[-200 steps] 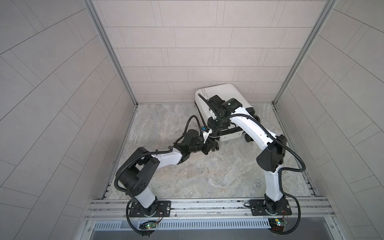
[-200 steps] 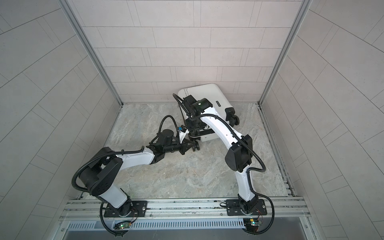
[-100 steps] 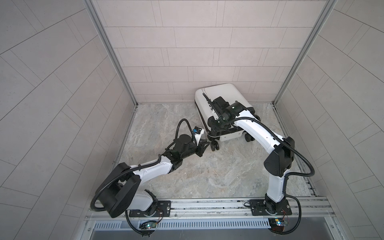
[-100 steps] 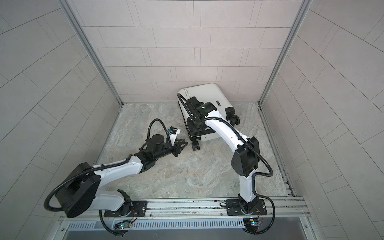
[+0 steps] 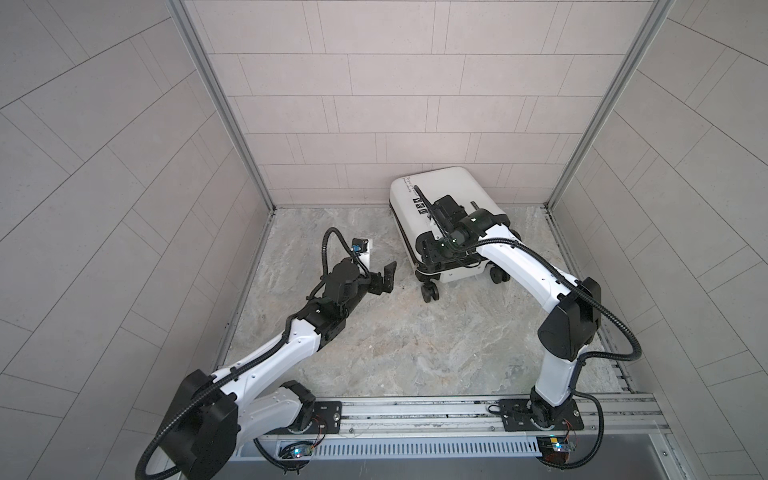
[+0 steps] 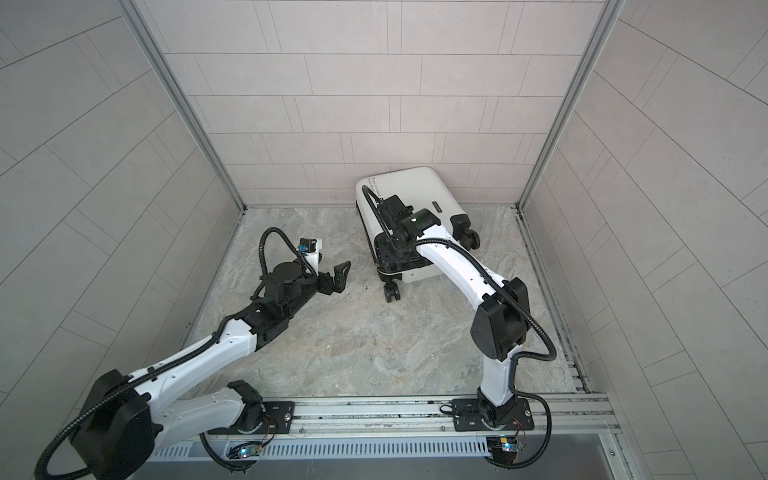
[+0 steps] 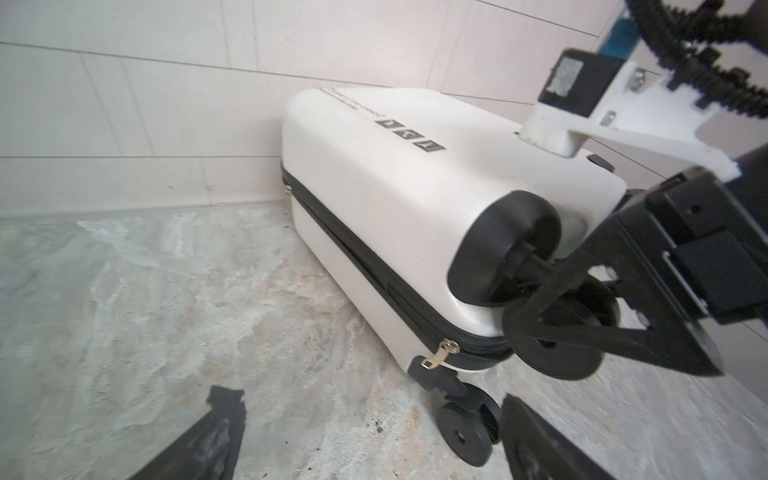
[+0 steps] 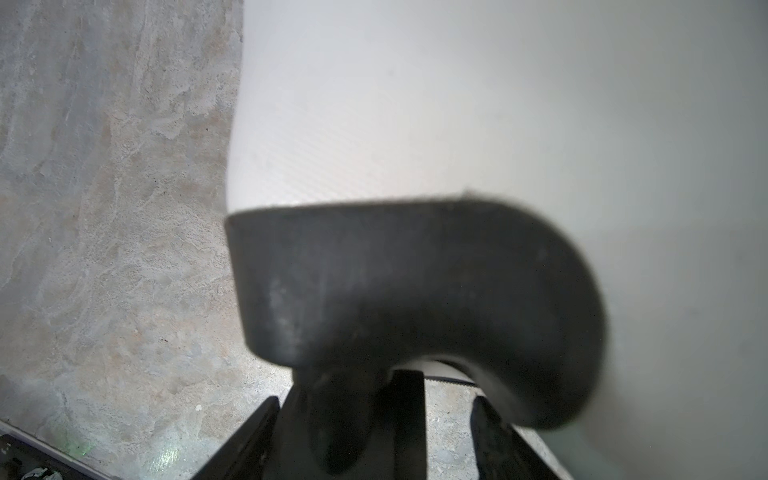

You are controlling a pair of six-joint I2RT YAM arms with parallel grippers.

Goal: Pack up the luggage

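White luggage [image 5: 449, 187] lies flat, shut, on floor [image 5: 415, 340] by back wall [image 5: 374, 124]. L end effector [image 5: 382, 276] spread wide, empty, apart from it. R end effector [image 8: 374, 405] straddles a wheel [image 8: 415, 291]; grip unclear.

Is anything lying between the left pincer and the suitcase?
Nothing visible. Only bare floor separates the open left pincer from the suitcase, whose nearest wheel faces it.

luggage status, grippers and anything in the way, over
Left gripper open, clear of it. Right gripper open astride a wheel. Luggage shut by back wall. Nothing blocking.
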